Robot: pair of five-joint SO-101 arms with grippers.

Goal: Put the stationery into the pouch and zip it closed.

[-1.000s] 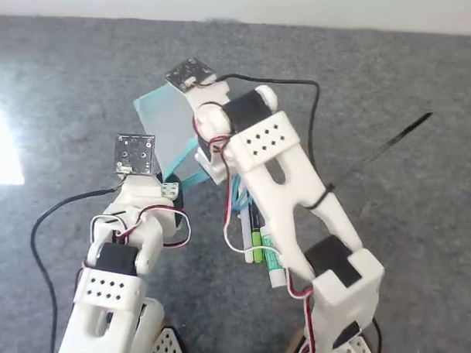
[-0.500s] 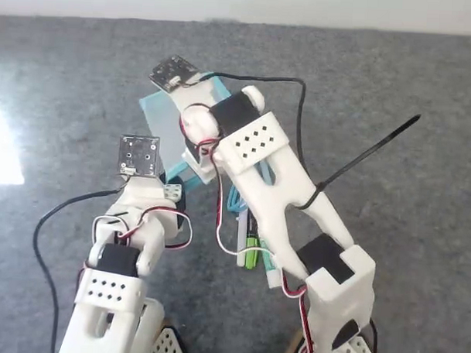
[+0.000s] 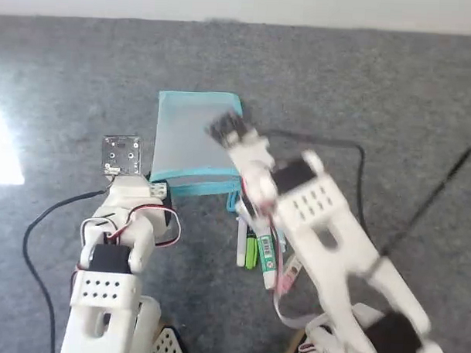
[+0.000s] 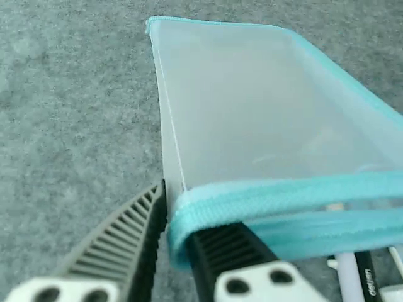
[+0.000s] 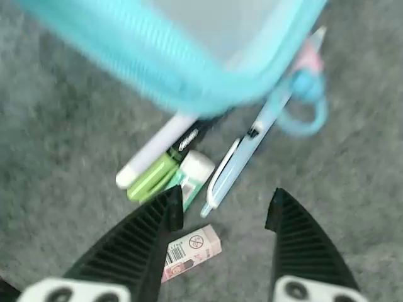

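Note:
The translucent pouch [image 3: 194, 136] with teal edging lies on the grey table, its zip edge held up toward the arms. My left gripper [image 3: 159, 185] is shut on the near left corner of that zip edge, and its fingers [image 4: 148, 217] clamp the teal band of the pouch [image 4: 264, 126]. The stationery [image 3: 256, 247] lies in a bunch just outside the pouch mouth: a white pen [image 5: 157, 148], a green highlighter [image 5: 151, 179], a light blue pen [image 5: 242, 157] and a pink eraser [image 5: 192, 246]. My right gripper [image 5: 223, 204] hangs open above them. A blue loop lies on the table among the stationery.
The grey speckled table [image 3: 393, 97] lies bare to the right and behind the pouch. A black cable [image 3: 41, 216] loops at the left by the left arm's base. The right arm [image 3: 334, 242] crosses above the near side of the stationery.
The right arm has drawn back from over the pouch to above the pens. The pouch, earlier partly covered and skewed, now lies square. The left arm has shifted slightly left.

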